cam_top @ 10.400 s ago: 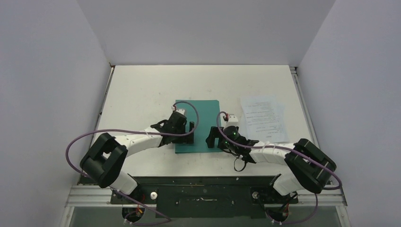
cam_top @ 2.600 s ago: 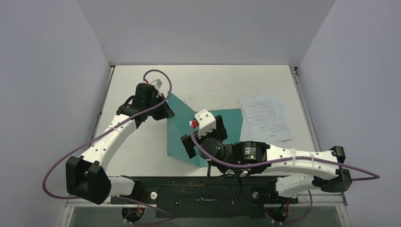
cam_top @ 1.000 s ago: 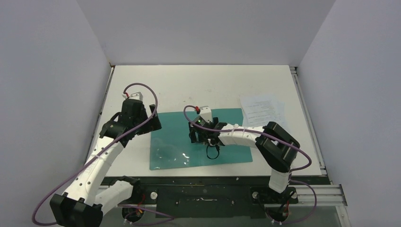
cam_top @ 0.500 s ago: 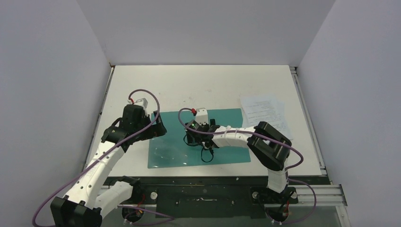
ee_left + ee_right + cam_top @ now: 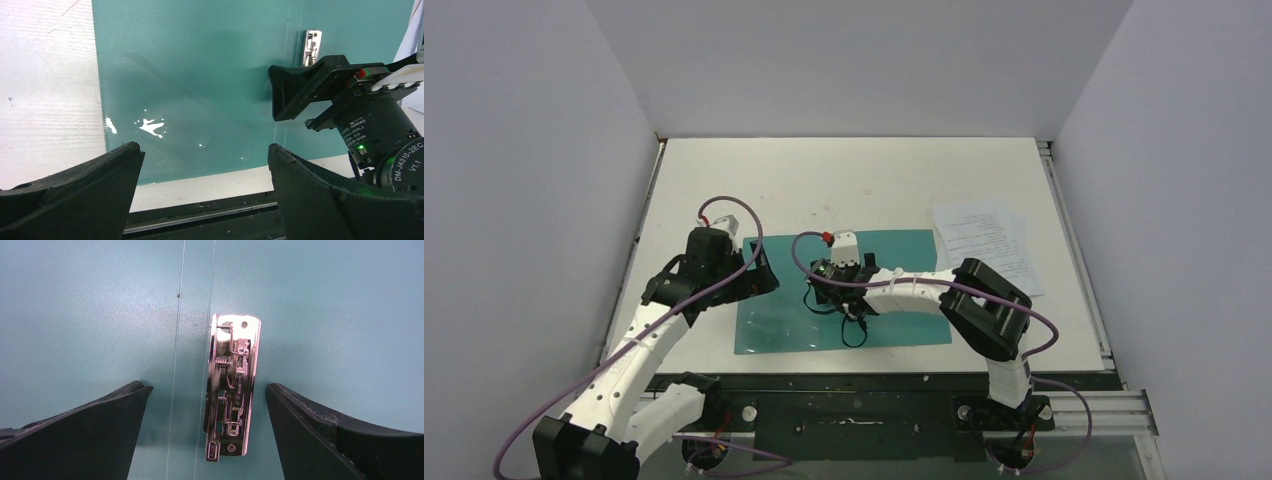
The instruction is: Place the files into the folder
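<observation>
The teal-green folder (image 5: 894,300) lies open and flat on the table, both halves spread. It fills the right wrist view and much of the left wrist view (image 5: 200,75). A shiny metal clip (image 5: 232,385) sits beside its centre crease; it also shows in the left wrist view (image 5: 311,46). My right gripper (image 5: 836,284) is open, jaws on either side of the clip, low over the crease. My left gripper (image 5: 762,274) is open and empty over the folder's left edge. The files (image 5: 984,245), white printed sheets, lie to the right of the folder.
The table's near edge and the black base rail (image 5: 854,385) run just below the folder. The right arm (image 5: 924,288) stretches across the folder's right half. Grey walls close in the table on three sides.
The folder went from closed to opened flat. Over the last second my right gripper slid left along the folder to its crease, and my left gripper moved right toward the folder's left edge.
</observation>
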Controlling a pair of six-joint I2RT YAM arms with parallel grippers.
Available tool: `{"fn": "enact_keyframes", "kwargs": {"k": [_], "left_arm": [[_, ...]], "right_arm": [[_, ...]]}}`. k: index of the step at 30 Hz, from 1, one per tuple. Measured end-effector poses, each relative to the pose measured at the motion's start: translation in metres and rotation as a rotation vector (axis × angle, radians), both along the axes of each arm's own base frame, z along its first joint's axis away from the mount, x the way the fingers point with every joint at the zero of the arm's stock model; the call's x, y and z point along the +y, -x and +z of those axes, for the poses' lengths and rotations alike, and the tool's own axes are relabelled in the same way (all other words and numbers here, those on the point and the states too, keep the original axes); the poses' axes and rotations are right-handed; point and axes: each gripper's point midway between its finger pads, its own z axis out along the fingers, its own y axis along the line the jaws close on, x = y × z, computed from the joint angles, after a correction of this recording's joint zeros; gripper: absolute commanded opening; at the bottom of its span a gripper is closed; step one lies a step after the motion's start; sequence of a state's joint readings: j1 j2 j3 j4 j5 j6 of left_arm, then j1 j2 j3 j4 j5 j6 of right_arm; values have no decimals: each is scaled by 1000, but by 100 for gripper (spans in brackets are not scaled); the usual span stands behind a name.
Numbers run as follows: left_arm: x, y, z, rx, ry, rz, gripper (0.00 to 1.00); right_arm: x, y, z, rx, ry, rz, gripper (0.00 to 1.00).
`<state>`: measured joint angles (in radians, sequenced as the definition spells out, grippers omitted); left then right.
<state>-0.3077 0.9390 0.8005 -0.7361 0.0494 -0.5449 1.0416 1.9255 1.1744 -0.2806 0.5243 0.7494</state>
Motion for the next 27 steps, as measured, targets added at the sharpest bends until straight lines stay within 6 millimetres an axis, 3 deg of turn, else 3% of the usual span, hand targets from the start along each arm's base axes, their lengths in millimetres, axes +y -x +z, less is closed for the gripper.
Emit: {"fn": "enact_keyframes", "kwargs": {"k": [5, 8, 16, 22, 26, 27], "left_arm": [[-2, 0, 2, -12, 14, -3, 96], [-2, -1, 4, -19, 16, -2, 96], [-14, -4, 10, -35, 68, -39, 96], [-35, -10, 16, -31, 169, -86, 97], [-47, -14, 22, -39, 232, -107, 96], [-49, -15, 23, -40, 245, -111, 96]], "right_arm": [[-5, 4, 4, 23, 40, 18, 90], [-9, 6, 18, 26, 51, 35, 90], [-23, 1, 108, -82, -62, 38, 90], [-65, -17, 149, -152, -69, -24, 94], [-108, -35, 151, -154, -24, -93, 98], [-120, -40, 149, -149, -10, -111, 95]]}}
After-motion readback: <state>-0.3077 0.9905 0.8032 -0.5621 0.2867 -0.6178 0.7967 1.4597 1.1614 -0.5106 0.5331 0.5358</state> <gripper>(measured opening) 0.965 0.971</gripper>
